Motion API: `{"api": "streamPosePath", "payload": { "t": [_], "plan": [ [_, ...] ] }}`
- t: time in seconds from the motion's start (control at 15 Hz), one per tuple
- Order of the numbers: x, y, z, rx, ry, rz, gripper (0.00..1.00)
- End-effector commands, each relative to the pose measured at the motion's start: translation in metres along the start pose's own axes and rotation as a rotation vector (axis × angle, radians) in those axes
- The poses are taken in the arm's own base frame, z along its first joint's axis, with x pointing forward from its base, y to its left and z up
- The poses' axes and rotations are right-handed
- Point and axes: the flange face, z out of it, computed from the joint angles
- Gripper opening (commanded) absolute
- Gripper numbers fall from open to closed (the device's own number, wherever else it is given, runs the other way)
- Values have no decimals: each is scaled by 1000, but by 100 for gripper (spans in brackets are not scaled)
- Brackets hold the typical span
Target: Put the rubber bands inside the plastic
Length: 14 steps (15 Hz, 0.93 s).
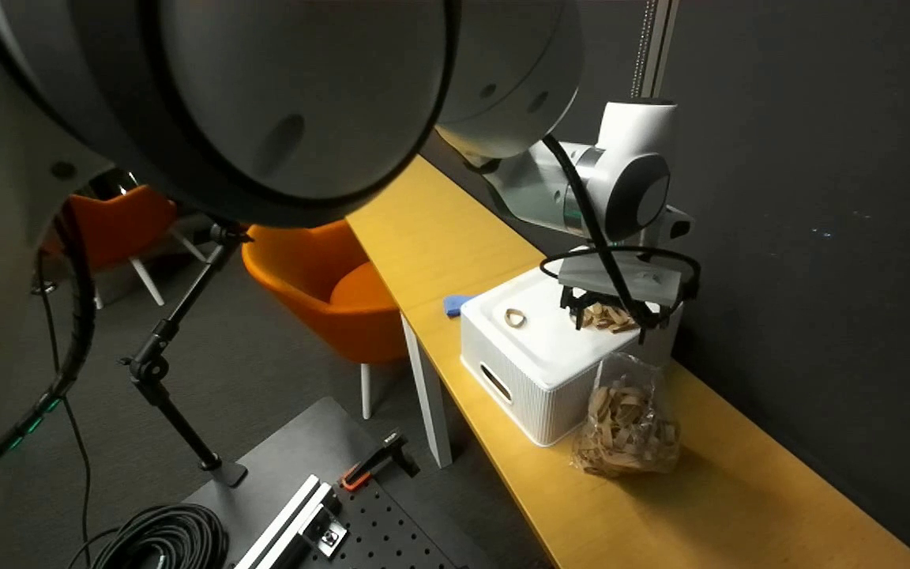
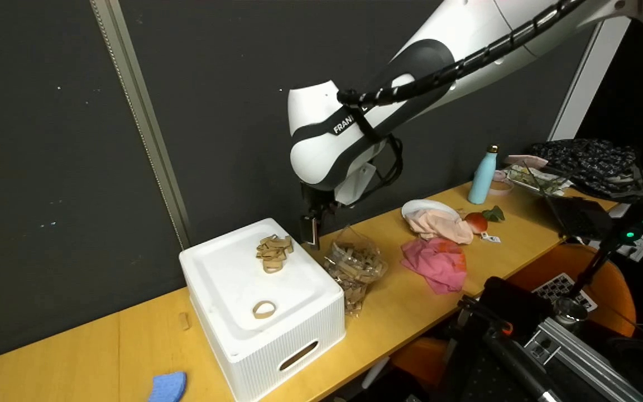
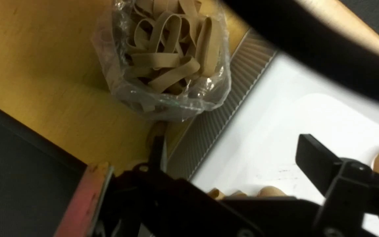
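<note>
A clump of tan rubber bands (image 2: 274,251) lies on the white box's lid. It also shows in an exterior view (image 1: 609,318), and its edge peeks above the gripper body in the wrist view (image 3: 270,191). A single band (image 2: 264,309) lies apart on the lid. The clear plastic bag (image 1: 621,367) stands open on the table against the box, with many bands inside; its rim (image 3: 222,95) shows in the wrist view. My gripper (image 3: 234,148) is open with nothing between its fingers. It hangs over the box's edge near the clump and bag, as an exterior view shows (image 2: 311,230).
The white ribbed box (image 2: 288,321) stands on the wooden table close to the dark wall (image 2: 232,111). A blue cloth (image 2: 167,386) and a small tan piece (image 2: 183,321) lie beside it. Past the bag are a pink cloth (image 2: 438,265), a plate (image 2: 419,205) and a bottle (image 2: 483,177).
</note>
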Motion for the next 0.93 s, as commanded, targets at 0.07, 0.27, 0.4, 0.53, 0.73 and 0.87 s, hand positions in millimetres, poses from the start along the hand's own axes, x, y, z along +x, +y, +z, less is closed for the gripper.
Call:
{"api": "streamPosePath", "payload": {
  "t": [0.07,0.27,0.4,0.53,0.73,0.87],
  "plan": [
    [27,4,9,-12,49,-122,100],
    [40,-7,18,-7,68,-229,100],
    [45,-13,22,-2,86,-296,100],
    [50,-18,26,6,107,-356,100],
    [58,-20,37,13,122,-441,100],
    [64,-23,42,13,119,-495,100]
  ]
}}
